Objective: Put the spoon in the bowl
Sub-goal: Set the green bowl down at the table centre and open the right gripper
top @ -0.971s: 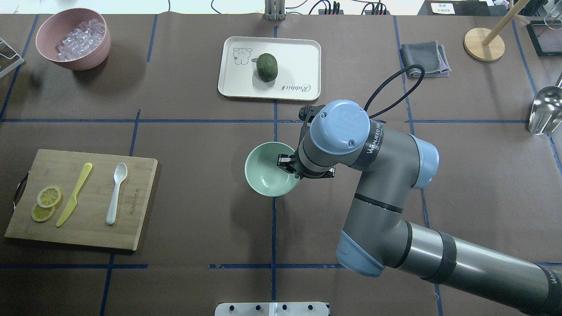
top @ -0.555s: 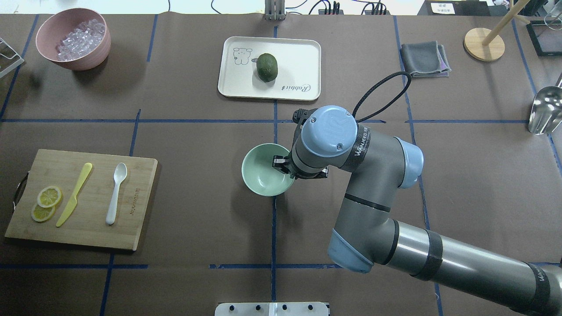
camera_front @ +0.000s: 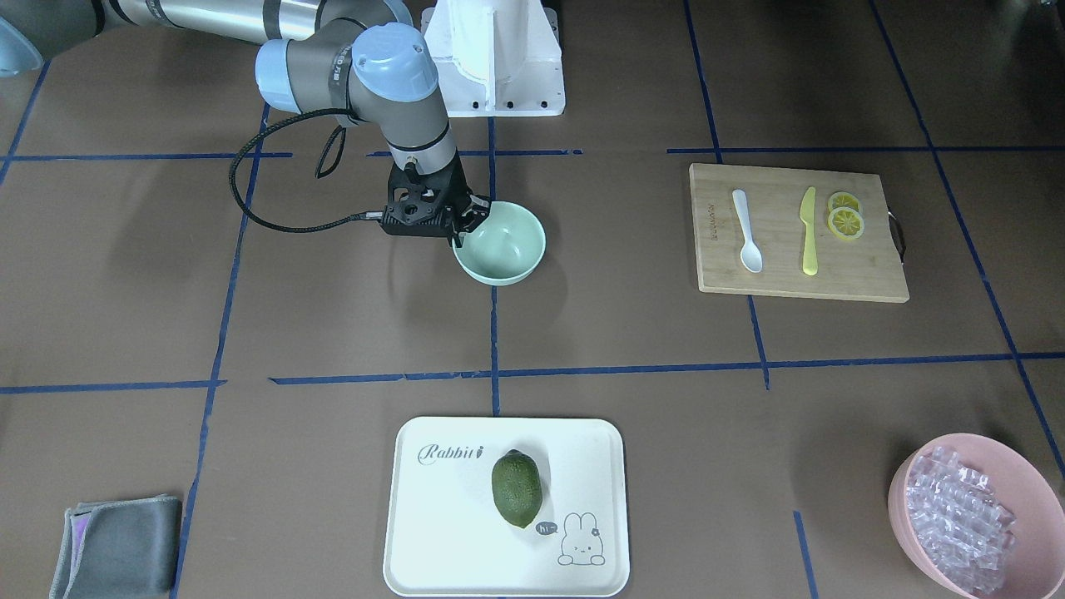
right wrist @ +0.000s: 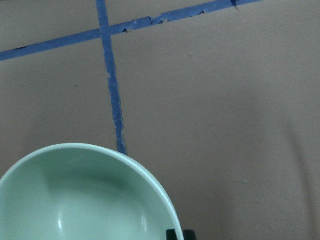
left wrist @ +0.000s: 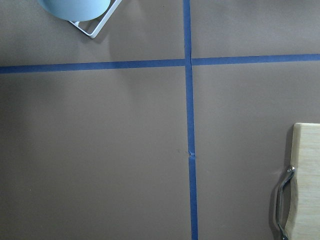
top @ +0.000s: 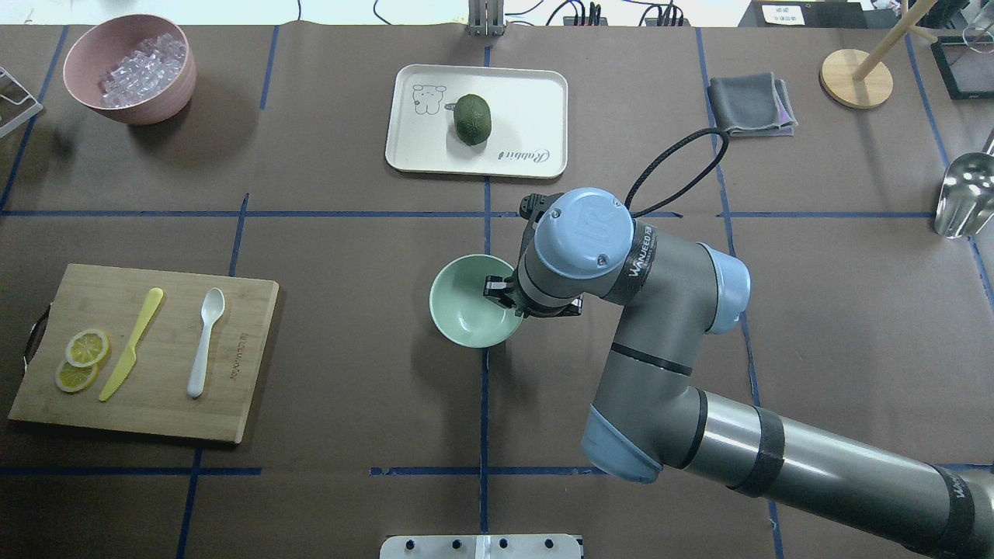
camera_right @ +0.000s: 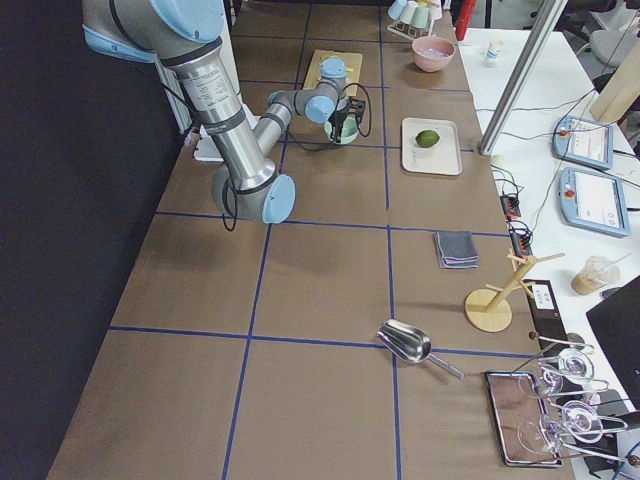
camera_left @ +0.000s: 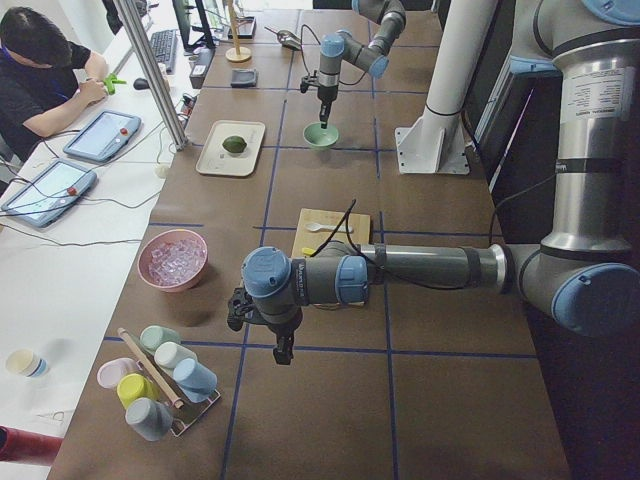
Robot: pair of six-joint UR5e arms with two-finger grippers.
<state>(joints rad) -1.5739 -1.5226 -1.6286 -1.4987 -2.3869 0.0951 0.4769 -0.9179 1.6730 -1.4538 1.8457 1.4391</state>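
The white spoon (top: pixel 203 341) lies on the wooden cutting board (top: pixel 241 349) at the left, bowl end away from the robot; it also shows in the front view (camera_front: pixel 746 230). The mint-green bowl (top: pixel 466 307) is held just above the table's middle and is empty. My right gripper (top: pixel 501 291) is shut on the bowl's right rim, one finger inside and one outside (camera_front: pixel 464 235). The right wrist view shows the bowl (right wrist: pixel 75 200) from above. My left gripper (camera_left: pixel 284 352) hangs over bare table far left of the board, and I cannot tell whether it is open.
A yellow knife (top: pixel 132 344) and lemon slices (top: pixel 81 359) share the board. A pink bowl of clear cubes (top: pixel 128 70) stands far left. A white tray (top: pixel 528 101) holds a green fruit (top: pixel 473 119). A grey cloth (top: pixel 752 105) and a metal scoop (top: pixel 963 194) lie at the right.
My right gripper lowered the bowl a little, then stayed nearly still. The spoon has not moved.
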